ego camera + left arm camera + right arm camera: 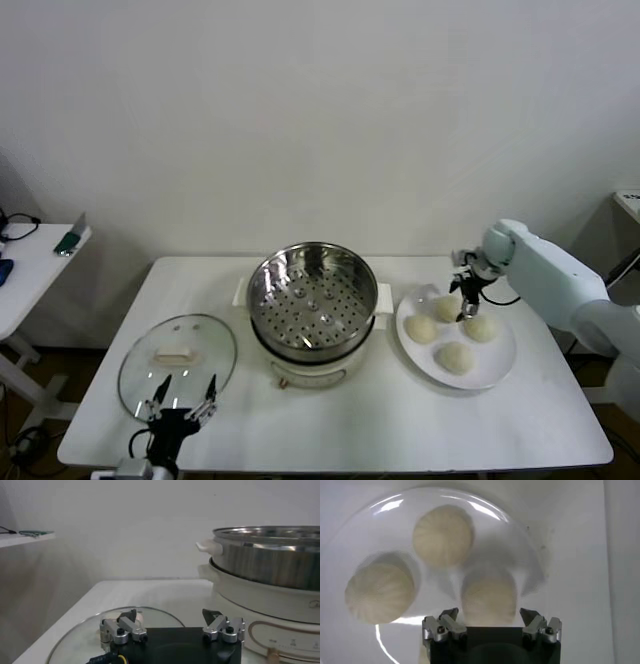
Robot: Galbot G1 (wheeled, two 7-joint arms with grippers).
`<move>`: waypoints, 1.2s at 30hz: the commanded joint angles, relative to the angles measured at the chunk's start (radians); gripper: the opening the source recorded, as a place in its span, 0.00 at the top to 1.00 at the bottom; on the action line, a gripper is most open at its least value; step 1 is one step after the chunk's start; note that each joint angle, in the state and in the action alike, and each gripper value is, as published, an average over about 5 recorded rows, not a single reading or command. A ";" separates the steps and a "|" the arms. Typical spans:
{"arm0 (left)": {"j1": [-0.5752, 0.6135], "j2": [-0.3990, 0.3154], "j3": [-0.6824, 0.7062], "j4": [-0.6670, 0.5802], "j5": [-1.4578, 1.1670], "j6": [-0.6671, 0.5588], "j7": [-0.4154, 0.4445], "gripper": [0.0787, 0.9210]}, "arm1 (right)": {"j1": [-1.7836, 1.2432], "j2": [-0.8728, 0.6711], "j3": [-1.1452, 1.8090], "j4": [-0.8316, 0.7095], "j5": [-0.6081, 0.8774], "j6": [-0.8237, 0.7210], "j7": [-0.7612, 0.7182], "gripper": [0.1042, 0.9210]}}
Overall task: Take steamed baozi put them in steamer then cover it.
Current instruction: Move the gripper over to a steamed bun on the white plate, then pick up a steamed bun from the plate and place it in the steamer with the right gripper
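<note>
Baozi [489,597] lies under the right gripper [490,615] — fingers spread; left gripper [184,397] parked, spread.

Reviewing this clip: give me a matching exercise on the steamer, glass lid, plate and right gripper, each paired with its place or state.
Things:
1. steamer
2. cover
3. plate
4. right gripper

States:
A. lies flat on the table, left of the steamer
B. holds four baozi
C. open, lowered over a baozi
D. uncovered, tray bare

Pairs: 1-D, 2-A, 3-B, 4-C
</note>
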 commanded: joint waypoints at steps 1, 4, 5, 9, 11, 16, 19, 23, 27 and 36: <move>-0.001 0.002 0.000 0.004 -0.001 -0.001 -0.001 0.12 | -0.005 0.032 0.005 -0.037 -0.014 0.013 0.002 0.15; -0.005 0.002 0.003 0.004 0.000 0.000 -0.001 0.12 | -0.007 0.032 0.004 -0.037 -0.026 0.017 0.004 0.20; -0.006 0.002 0.004 0.004 0.000 0.000 0.000 0.12 | -0.006 0.032 0.004 -0.038 -0.029 0.018 0.007 0.22; -0.008 0.002 0.007 0.000 0.001 0.002 0.000 0.12 | -0.002 0.034 0.008 -0.040 -0.050 0.030 0.027 0.28; -0.010 0.002 0.008 0.000 0.001 0.003 -0.001 0.12 | 0.003 0.035 0.010 -0.036 -0.053 0.036 0.032 0.29; -0.011 0.001 0.010 -0.003 0.002 0.004 -0.001 0.12 | 0.073 0.008 -0.057 0.040 -0.002 0.051 0.022 0.31; -0.008 0.000 0.009 -0.005 0.003 0.004 -0.001 0.12 | 0.214 -0.029 -0.189 0.163 0.097 0.079 0.007 0.31; -0.004 0.001 0.009 -0.010 0.004 0.003 -0.001 0.12 | 0.493 -0.035 -0.379 0.318 0.246 0.186 -0.032 0.32; -0.002 0.004 0.010 -0.016 0.005 0.003 -0.001 0.12 | 0.703 0.032 -0.457 0.423 0.327 0.380 -0.084 0.32; 0.000 0.006 0.009 -0.023 0.000 -0.002 -0.002 0.12 | 0.756 0.279 -0.481 0.617 0.246 0.618 -0.084 0.32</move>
